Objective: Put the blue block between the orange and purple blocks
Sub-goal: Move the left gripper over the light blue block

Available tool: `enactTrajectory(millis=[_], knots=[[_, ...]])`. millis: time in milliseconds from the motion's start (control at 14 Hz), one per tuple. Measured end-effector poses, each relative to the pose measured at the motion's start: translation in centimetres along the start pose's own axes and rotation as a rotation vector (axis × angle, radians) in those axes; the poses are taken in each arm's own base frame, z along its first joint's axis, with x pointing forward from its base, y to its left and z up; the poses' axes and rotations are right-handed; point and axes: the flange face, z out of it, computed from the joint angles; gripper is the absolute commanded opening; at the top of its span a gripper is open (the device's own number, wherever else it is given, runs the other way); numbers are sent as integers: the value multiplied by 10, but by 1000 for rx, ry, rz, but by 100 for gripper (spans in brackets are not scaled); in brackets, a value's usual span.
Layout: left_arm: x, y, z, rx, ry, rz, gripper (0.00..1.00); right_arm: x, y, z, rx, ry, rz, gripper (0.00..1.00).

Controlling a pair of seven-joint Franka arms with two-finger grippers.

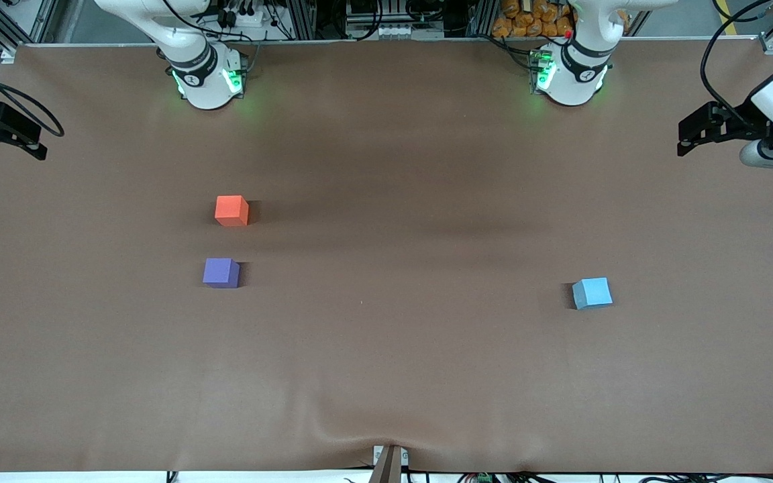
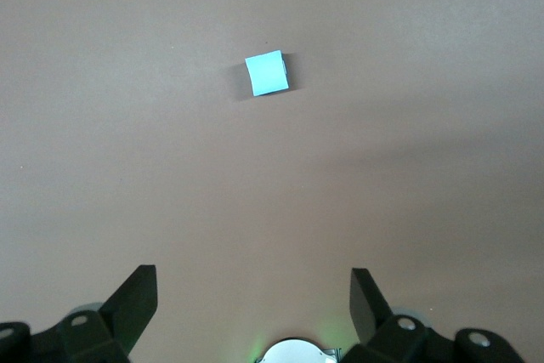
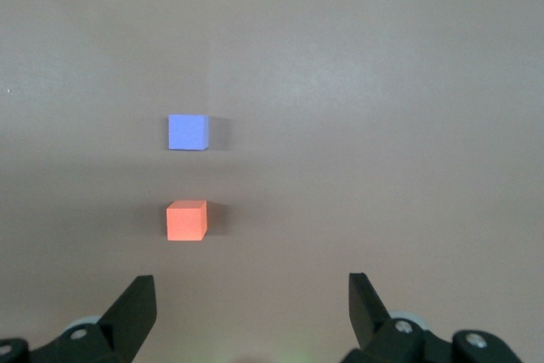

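Note:
The blue block (image 1: 592,293) (image 2: 267,73) lies alone on the brown table toward the left arm's end. The orange block (image 1: 231,210) (image 3: 186,219) and the purple block (image 1: 221,273) (image 3: 188,132) lie toward the right arm's end, the purple one nearer the front camera, with a gap of about one block between them. My left gripper (image 1: 692,134) (image 2: 253,282) hangs open and empty high over the table at its own end. My right gripper (image 1: 24,137) (image 3: 252,286) hangs open and empty high over the table at its end.
A brown cloth covers the table (image 1: 386,349), with slight wrinkles near the front edge. A small clamp (image 1: 389,461) sits at the middle of that edge. The two arm bases (image 1: 209,77) (image 1: 571,77) stand along the table's back edge.

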Motion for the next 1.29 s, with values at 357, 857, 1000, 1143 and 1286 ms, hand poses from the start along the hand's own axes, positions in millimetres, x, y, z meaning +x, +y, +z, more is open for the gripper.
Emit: enactTrajectory(millis=[357,857,1000,1143,1286], knots=[[0,-1,0,0,0,-2,100,0,0,0,0,-1,0,100],[27,-18,40,-18,-37,-31,100,0,1,1,0,-3,1,100],[58,-20,88,-24,-75,-28,100,0,1,1,0,-4,1,100],[86,-18,131,-29,-93,-21,100,0,1,2,0,-5,2,100],[105,-16,162,-32,-94,-15,100,0,1,2,0,-6,2,100]])
